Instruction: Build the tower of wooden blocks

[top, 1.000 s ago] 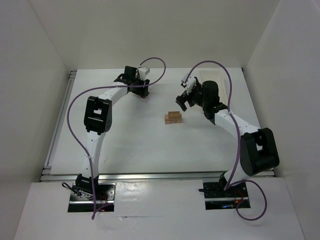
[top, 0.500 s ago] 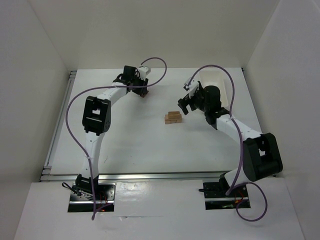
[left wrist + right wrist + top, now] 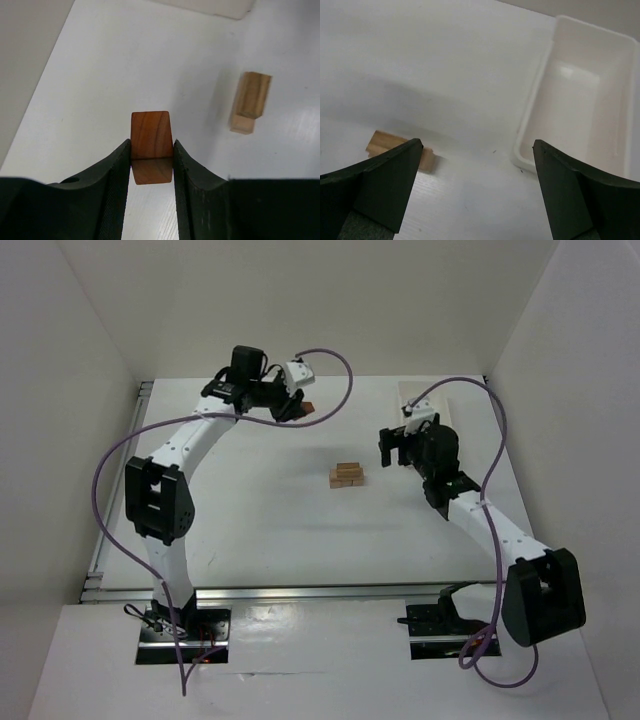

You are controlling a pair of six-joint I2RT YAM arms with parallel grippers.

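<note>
Left gripper (image 3: 152, 156): is grasping a reddish-brown block (image 3: 150, 131), far left of the wood block tower (image 3: 347, 474).
Right gripper (image 3: 477, 146): is hanging released, right of it.

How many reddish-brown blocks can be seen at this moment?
1. This block is clamped in the left gripper, toward the table's far side. The stack at the middle shows only tan faces; others may be hidden.

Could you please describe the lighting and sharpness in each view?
Top external: evenly lit and sharp at the wood block tower. Left wrist: the reddish-brown block is crisp; streaky glare on the table. Right wrist: a broad soft shadow crosses the table; the white tray has a bright highlight.
</note>
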